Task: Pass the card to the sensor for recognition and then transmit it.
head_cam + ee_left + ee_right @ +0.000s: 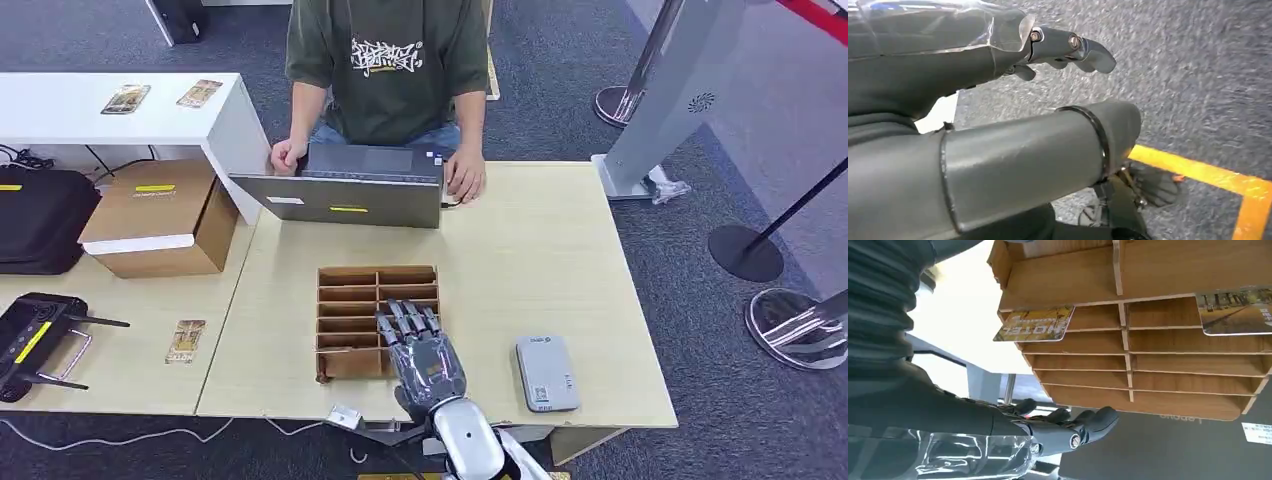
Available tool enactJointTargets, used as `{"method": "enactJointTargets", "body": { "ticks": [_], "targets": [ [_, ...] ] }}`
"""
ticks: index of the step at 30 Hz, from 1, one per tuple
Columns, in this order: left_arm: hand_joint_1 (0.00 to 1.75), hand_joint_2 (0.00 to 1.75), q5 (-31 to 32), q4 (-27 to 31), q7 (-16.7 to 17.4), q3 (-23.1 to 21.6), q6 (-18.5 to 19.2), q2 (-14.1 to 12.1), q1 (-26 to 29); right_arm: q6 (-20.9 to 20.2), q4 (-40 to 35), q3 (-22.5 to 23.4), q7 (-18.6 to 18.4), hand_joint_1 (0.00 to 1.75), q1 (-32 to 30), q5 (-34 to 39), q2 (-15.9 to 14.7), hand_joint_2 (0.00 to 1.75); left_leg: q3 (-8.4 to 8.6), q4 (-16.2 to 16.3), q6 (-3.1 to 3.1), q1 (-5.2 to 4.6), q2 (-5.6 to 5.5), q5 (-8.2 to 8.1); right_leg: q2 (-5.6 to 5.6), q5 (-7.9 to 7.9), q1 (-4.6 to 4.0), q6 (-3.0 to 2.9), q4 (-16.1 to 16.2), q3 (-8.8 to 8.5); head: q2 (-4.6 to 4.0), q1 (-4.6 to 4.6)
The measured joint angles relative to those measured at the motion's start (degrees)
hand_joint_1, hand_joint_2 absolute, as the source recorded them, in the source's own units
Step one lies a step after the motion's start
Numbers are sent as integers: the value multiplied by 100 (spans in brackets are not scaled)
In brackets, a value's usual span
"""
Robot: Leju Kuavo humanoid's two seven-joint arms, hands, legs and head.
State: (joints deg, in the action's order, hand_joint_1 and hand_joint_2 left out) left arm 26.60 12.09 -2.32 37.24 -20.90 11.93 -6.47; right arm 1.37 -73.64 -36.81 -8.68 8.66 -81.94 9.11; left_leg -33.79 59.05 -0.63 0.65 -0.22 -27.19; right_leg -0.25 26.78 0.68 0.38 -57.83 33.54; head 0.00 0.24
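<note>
Silver arm point(470, 440), grey hand point(420, 350).
Dark fingers point(1098, 421) with visible screws; ribbed grey cover point(878, 305); clear plastic wrap at the wrist.

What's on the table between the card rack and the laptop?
Nothing: in the head view, bare tabletop separates the rack from the laptop.

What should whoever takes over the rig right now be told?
Right hand: open, holding nothing, over the right side of the rack.
Left hand: hanging over the floor, holding nothing.
Cards: two stand in rack slots, one nearer the right hand and the other in the next column.
Sensor: on the table to the right of the rack.
Done: nothing yet.
Left: take a card, hold it to the sensor, hand it on.
</note>
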Motion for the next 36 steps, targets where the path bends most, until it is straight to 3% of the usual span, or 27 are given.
{"method": "enactJointTargets", "body": {
  "ticks": [11,24,36],
  "targets": [
    [0,0,122,2,42,0,112,-9,1,420,610,175,-155,0,255,103,0,175,0,0,0,0,0,0,0,-1,0,0,0,-1,0,-2],
    [0,0,212,2,-181,0,9,-26,49,427,726,378,-197,0,217,144,-15,175,0,0,0,0,0,0,0,0,0,0,0,0,0,-2],
    [0,0,125,2,-155,0,64,-57,49,416,414,389,-345,0,134,-151,-103,175,0,0,0,0,0,0,1,0,0,0,0,0,0,-2]
  ]
}}
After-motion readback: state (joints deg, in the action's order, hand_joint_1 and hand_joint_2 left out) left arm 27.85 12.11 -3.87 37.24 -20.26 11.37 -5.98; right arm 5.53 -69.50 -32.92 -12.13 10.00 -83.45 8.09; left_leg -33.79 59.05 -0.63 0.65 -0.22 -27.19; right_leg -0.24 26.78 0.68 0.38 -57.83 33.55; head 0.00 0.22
